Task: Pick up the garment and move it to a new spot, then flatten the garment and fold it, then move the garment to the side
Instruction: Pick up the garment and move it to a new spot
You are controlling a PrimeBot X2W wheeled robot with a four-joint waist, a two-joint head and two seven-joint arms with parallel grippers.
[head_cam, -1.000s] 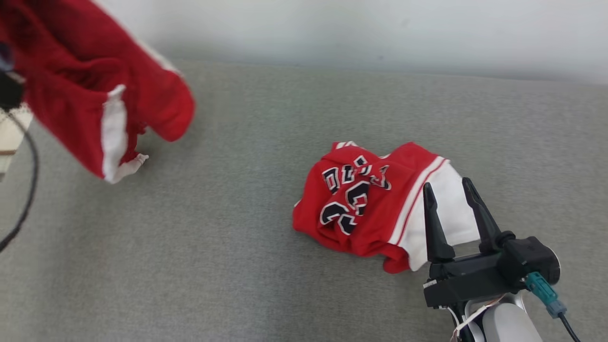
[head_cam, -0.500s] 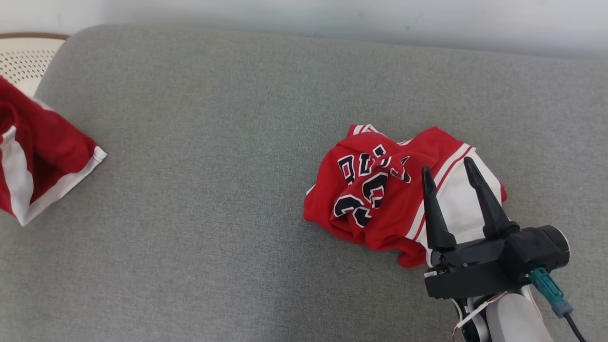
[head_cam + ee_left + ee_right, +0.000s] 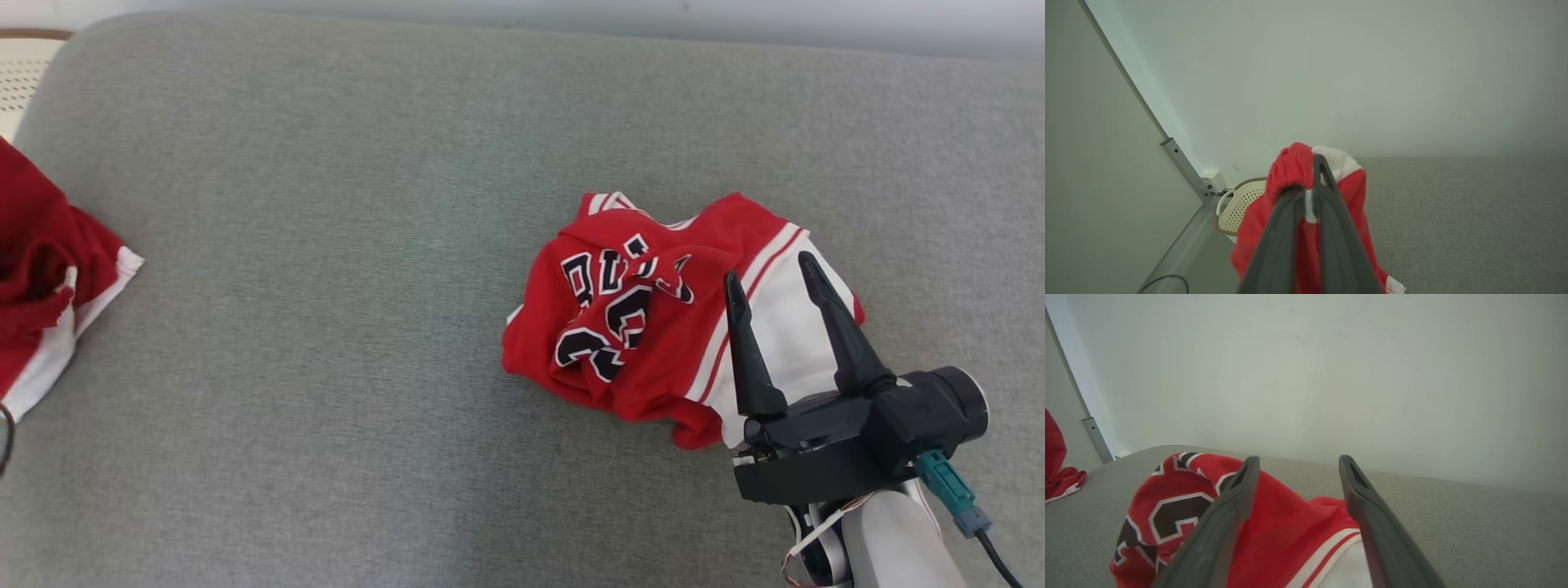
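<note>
The left gripper (image 3: 1308, 179) is clamped on a bunched fold of the red garment (image 3: 1290, 167), a soft knit with white trim. It hangs from the dark fingers at the left end of the grey cushion (image 3: 367, 245), its lower folds reaching the finely woven cover. The right gripper (image 3: 771, 269) has its tapered jaws spread wide and grips nothing, poised over the white panel of a crumpled red jersey (image 3: 629, 327) with black, white-edged numerals, well apart from the garment. Beyond the cushion's left end stands a cream perforated basket (image 3: 1241, 200) with a brown rim; its contents cannot be made out. A grey metal rail (image 3: 1186, 169) runs up the plain pale wall (image 3: 1331, 73).
</note>
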